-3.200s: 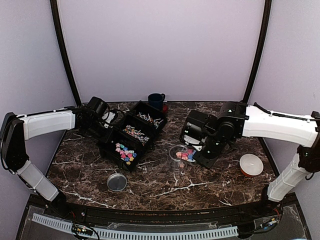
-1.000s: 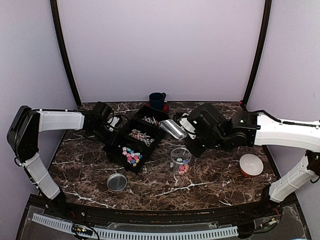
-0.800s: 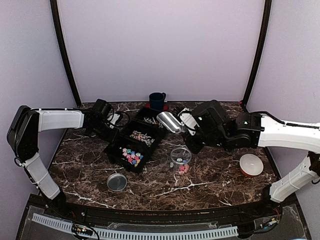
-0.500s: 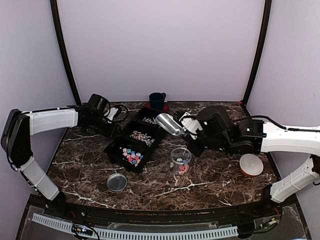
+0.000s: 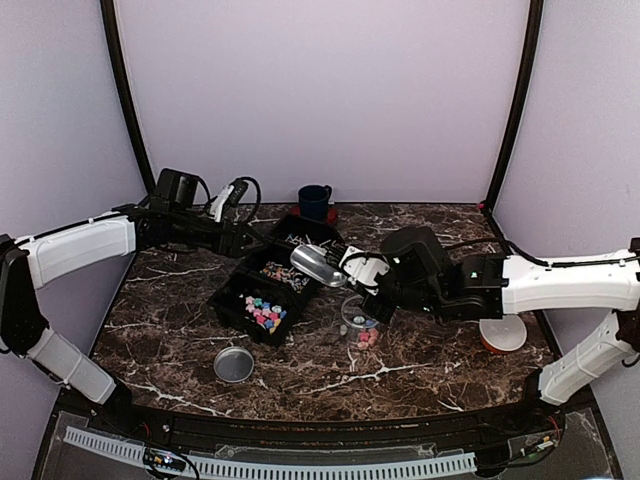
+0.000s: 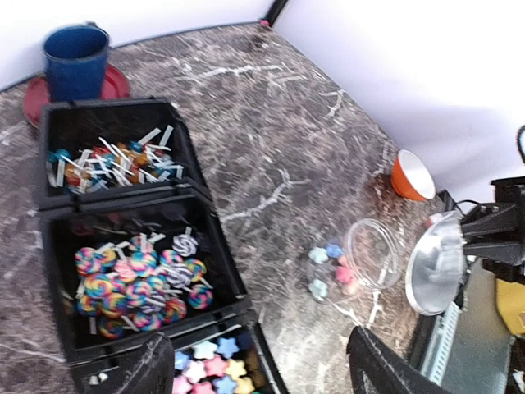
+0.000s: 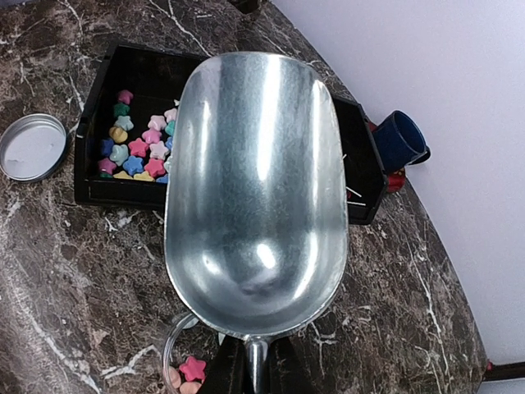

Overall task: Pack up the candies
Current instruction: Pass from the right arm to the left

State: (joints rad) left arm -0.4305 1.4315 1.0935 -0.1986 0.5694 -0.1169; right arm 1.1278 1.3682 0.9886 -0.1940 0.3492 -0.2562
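Note:
The candies lie in a black three-part tray (image 5: 222, 296): star pieces (image 5: 258, 310) (image 6: 209, 373) (image 7: 135, 144) in the near part, swirl lollipops (image 6: 135, 283) in the middle, thin pale sticks (image 6: 107, 164) at the far end. A clear jar (image 5: 358, 312) (image 6: 373, 250) holds a few stars. My right gripper (image 5: 366, 272) (image 7: 256, 369) is shut on the handle of an empty metal scoop (image 5: 318, 265) (image 7: 254, 189), held above the tray's right side. My left gripper (image 5: 238, 238) (image 6: 258, 345) hangs open above the tray's left edge, holding nothing.
A round metal lid (image 5: 233, 364) (image 7: 33, 148) lies in front of the tray. An orange bowl (image 5: 502, 332) (image 6: 410, 174) sits at the right. A blue mug (image 5: 313, 201) (image 6: 75, 61) on a red saucer stands behind the tray.
My left gripper has opened, come off the tray's left edge and risen up and back. My right arm has carried the scoop leftward, from beside the jar to over the tray.

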